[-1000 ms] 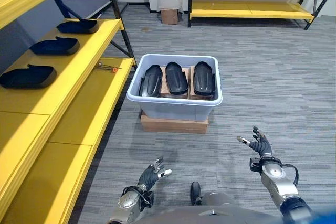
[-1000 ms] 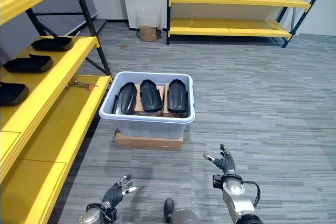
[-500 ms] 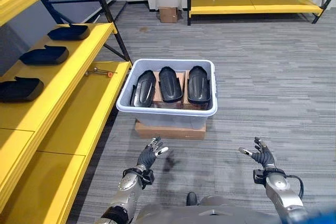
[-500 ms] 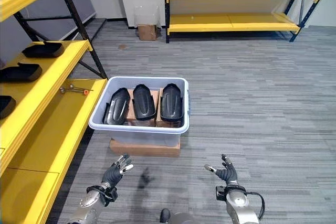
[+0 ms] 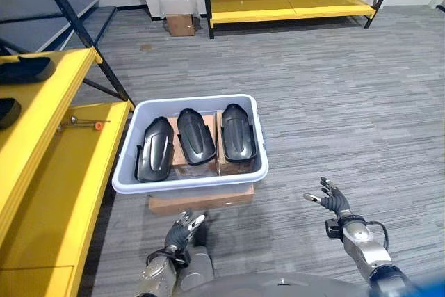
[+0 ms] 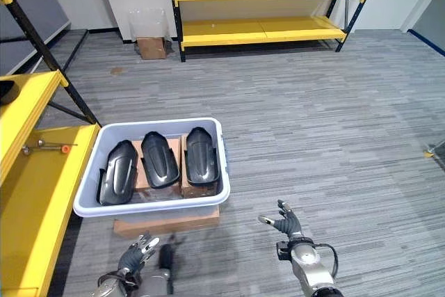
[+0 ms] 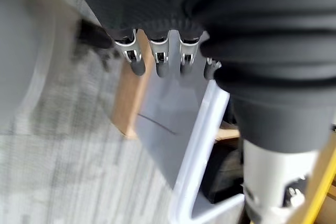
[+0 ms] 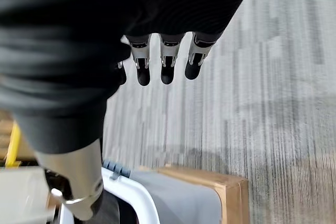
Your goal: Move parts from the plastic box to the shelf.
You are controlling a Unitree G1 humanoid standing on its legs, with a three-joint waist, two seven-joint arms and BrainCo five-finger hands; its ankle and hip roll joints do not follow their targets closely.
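Both hands empty, fingers relaxed and spread: left hand (image 5: 182, 228) low, just before the cardboard base (image 5: 201, 199) under the plastic box (image 5: 191, 180); right hand (image 5: 332, 199) out over bare grey floor (image 5: 334, 102), well apart from the box. Whole scene shifted against the earlier pictures, so camera turned rightward rather than things moved: near yellow shelf (image 5: 49, 165) now squeezed to the left edge, with only two dark parts glimpsed on its upper level (image 5: 24, 69), while the far yellow rack (image 5: 285, 5) has come fully into sight. Box closer and further left in view than half a second ago, left hand now nearer its front wall. Three black parts (image 5: 196, 135) lying side by side inside on cardboard blocks, none lifted. Small red-handled tool (image 5: 83, 124) resting on the lower shelf board. Judged from this: approach nearly finished, next batch of moving not yet begun, reach into the box likely the step in hand. Shelf space beside the box plainly free for setting parts down.
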